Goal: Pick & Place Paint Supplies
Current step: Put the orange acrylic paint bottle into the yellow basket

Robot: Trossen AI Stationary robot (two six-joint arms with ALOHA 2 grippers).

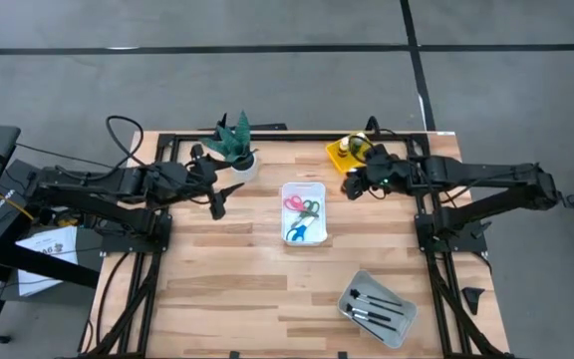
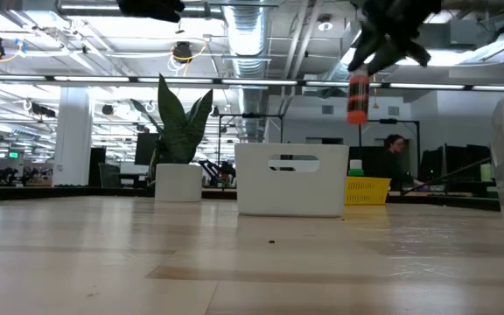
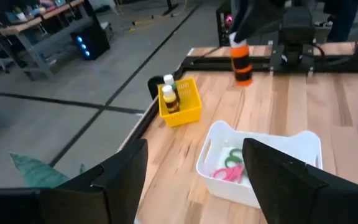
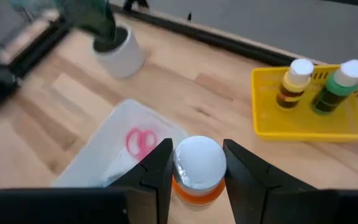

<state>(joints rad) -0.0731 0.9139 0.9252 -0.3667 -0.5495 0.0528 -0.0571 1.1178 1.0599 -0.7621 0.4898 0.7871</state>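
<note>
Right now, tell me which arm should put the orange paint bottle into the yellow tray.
The right. Its gripper already holds the orange paint bottle between its fingers, lifted off the table close beside the yellow tray. The left gripper is open and empty near the potted plant, across the white tray.

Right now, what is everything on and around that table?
Orange paint bottle: one, held in the air by the right arm.
Yellow tray: one, far right; holds a yellow bottle and a green bottle.
White tray: one, centre; holds pink, green and blue scissors.
Grey tray: one, near right; dark brushes inside.
Potted plant: one, green, white pot, far left.
Person: one, behind the table.
Left gripper: open, empty, beside the plant.
Right gripper: shut on the orange bottle.
</note>
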